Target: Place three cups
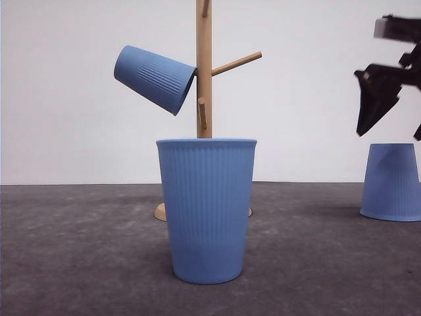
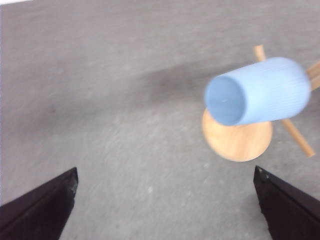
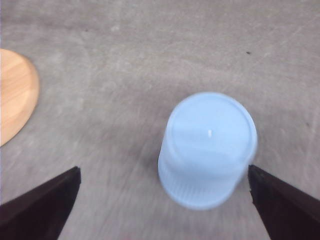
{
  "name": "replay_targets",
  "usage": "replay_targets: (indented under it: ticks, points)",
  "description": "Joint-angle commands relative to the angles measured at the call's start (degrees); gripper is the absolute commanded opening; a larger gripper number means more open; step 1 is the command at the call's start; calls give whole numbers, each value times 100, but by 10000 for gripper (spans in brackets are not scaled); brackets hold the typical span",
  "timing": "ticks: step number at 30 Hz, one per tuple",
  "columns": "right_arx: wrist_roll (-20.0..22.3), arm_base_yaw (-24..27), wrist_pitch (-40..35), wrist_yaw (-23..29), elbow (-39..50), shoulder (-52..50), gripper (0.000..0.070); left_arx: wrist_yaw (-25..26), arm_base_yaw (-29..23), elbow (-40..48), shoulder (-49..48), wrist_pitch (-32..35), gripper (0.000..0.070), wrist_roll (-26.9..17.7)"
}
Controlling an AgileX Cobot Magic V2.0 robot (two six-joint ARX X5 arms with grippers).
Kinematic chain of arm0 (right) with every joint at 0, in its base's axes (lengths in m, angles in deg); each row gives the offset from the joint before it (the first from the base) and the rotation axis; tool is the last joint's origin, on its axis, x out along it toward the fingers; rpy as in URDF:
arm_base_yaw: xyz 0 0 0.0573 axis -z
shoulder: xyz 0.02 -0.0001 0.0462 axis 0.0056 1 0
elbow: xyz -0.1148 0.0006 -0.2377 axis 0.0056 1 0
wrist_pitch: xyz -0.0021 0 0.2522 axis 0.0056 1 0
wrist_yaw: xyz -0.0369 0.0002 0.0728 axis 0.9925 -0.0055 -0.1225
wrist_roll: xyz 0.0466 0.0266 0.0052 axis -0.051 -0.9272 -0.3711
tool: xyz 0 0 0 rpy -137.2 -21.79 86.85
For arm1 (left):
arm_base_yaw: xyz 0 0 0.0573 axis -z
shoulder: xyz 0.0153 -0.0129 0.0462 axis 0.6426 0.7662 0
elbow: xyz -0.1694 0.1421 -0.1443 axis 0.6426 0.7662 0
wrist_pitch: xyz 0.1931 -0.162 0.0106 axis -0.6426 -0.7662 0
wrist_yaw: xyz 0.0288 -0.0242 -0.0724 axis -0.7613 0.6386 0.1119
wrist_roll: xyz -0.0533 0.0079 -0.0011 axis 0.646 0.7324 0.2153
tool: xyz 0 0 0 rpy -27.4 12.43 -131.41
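One light-blue ribbed cup (image 1: 155, 78) hangs tilted, mouth-first, on a peg of the wooden rack (image 1: 204, 99). A second cup (image 1: 206, 210) stands upright near the front, in front of the rack. The third cup (image 1: 392, 182) rests upside down at the right. My right gripper (image 1: 389, 135) hovers open just above it. In the right wrist view that cup (image 3: 207, 150) lies between the spread fingers (image 3: 40, 205), its flat base facing up. My left gripper (image 2: 166, 172) is open and holds nothing, some way off from the hung cup (image 2: 260, 91).
The rack has a round wooden base (image 2: 237, 141) and several angled pegs (image 1: 237, 63). The base edge (image 3: 15, 95) shows beside the upside-down cup. A grey tabletop (image 1: 79, 250) runs to a white wall behind.
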Motion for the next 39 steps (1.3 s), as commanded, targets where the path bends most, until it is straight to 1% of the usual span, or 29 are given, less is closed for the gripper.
replay_targets:
  ticks: [1, 5, 10, 13, 15, 17, 18, 20, 22, 23, 26, 28, 31, 33, 36, 39]
  points:
    - [45, 25, -154, 40, -92, 191, 700, -75, 18, 200, -9, -221, 669, 71]
    - [117, 95, -314, 34, -94, 471, 700, -197, 58, 1343, -406, -50, 666, 160]
    - [133, 230, -598, -22, -94, 795, 700, -200, 65, 2923, -1085, 599, 666, 346]
    - [130, 302, -750, -30, -94, 936, 700, -196, 76, 3545, -1406, 822, 666, 408]
    - [134, 332, -841, -37, -94, 980, 690, -193, 76, 3771, -1530, 850, 666, 429]
    - [134, 355, -947, -47, -94, 1024, 661, -182, 76, 3928, -1619, 847, 666, 454]
    - [133, 366, -962, -65, -94, 1047, 624, -177, 76, 3982, -1647, 830, 666, 473]
    - [135, 377, -963, -166, -94, 1113, 515, -174, 76, 4024, -1668, 802, 666, 504]
    - [133, 376, -955, -216, -94, 1174, 374, -165, 76, 4026, -1668, 845, 667, 555]
    - [133, 376, -956, -230, -94, 1194, 339, -165, 76, 4026, -1668, 881, 667, 598]
    - [133, 376, -961, -284, -94, 1207, 307, -165, 76, 4026, -1668, 955, 667, 622]
    - [131, 376, -972, -403, -97, 1207, 263, -165, 76, 4026, -1668, 978, 667, 622]
    - [122, 389, -882, -668, -191, 1193, 261, -165, 76, 4026, -1668, 1039, 667, 622]
    - [105, 438, -618, -834, -412, 1160, 261, -165, 76, 4026, -1667, 1092, 667, 622]
    - [43, 562, -123, -1330, -904, 1022, 261, -165, 76, 4026, -1665, 1172, 667, 621]
    - [-230, 774, 84, -2067, -1414, 806, 261, -165, 76, 4026, -1665, 1284, 667, 620]
